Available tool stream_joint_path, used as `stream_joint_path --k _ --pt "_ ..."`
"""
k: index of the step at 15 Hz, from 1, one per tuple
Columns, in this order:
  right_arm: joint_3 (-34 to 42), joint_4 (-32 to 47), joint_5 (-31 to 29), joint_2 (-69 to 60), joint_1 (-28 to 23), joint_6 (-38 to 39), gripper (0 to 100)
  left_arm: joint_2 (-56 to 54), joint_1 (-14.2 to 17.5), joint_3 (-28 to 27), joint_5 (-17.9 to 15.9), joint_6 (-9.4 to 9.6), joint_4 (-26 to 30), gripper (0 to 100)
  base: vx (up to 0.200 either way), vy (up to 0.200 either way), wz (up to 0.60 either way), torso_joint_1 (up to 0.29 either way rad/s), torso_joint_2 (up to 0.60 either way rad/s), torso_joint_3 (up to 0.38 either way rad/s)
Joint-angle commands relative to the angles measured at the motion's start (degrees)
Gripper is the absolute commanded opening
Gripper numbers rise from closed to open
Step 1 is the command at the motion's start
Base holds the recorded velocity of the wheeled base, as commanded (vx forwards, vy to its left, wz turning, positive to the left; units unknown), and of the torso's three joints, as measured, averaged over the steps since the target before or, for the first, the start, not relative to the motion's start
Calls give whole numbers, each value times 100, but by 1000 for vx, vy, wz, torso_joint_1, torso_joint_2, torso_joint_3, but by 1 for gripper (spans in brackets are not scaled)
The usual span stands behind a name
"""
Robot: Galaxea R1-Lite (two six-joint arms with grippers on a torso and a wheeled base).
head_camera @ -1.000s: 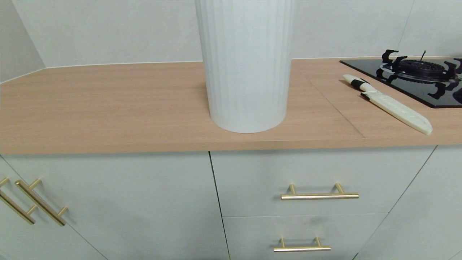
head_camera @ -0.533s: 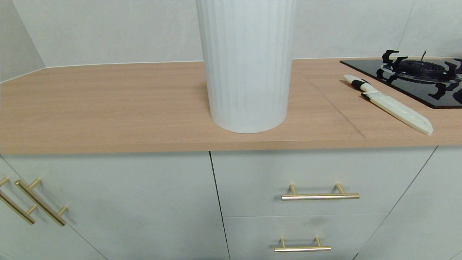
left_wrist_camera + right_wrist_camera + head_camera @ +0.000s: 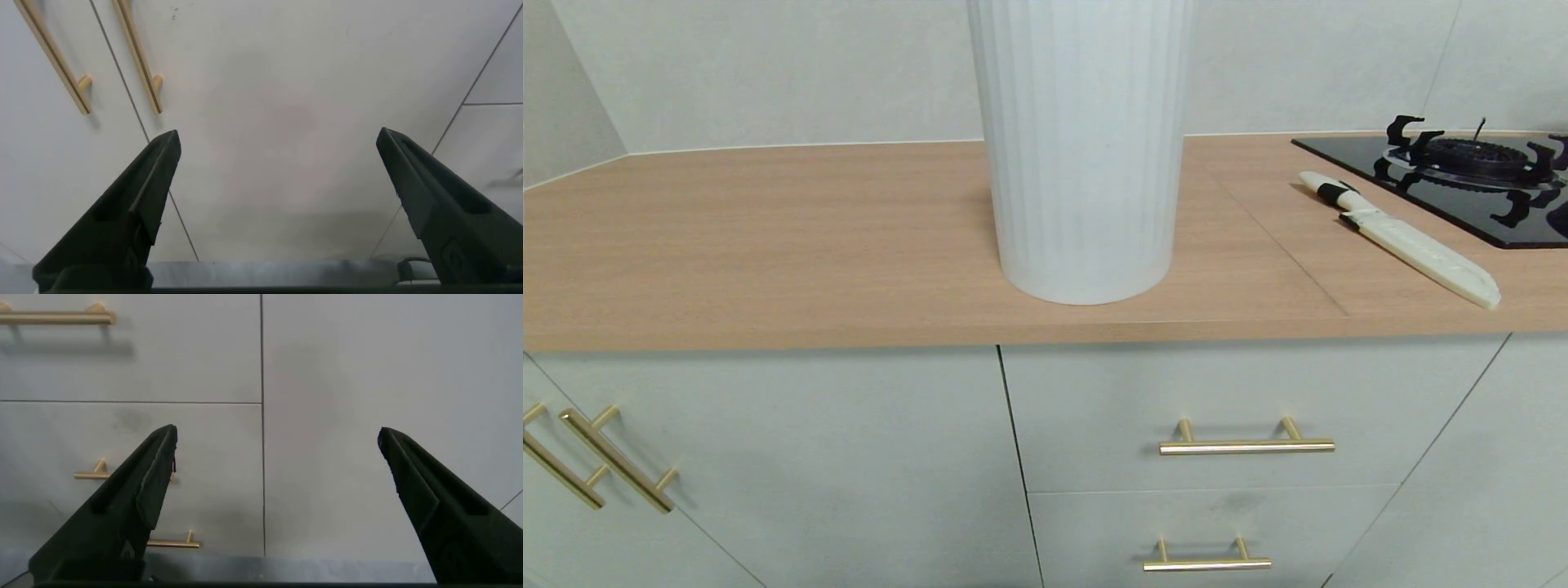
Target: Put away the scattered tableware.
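The knife (image 3: 1401,238) lies near the worktop's (image 3: 768,237) right end, beside the hob (image 3: 1462,175). A tall white pot (image 3: 1082,163) stands by the front edge. The left hand (image 3: 276,139) and right hand (image 3: 276,433) both gape open, empty, before cupboard doors (image 3: 270,82).

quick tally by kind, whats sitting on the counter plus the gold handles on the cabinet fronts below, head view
white ribbed container: 1
knife: 1
gas hob: 1
gold handles: 4
total: 7
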Motion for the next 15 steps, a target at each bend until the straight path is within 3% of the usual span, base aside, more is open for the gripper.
stream_joint_path --k 1,4,15 --pt "1 3 8 7 1 -4 100 0 -1 0 1 -2 -1 100 0 0 0 56 -256 -188" --pt "1 3 8 7 1 -4 100 0 -1 0 1 -2 -1 100 0 0 0 62 -246 -273" --pt "1 3 -1 7 1 5 100 0 -1 0 1 -2 -1 100 0 0 0 179 -499 -286"
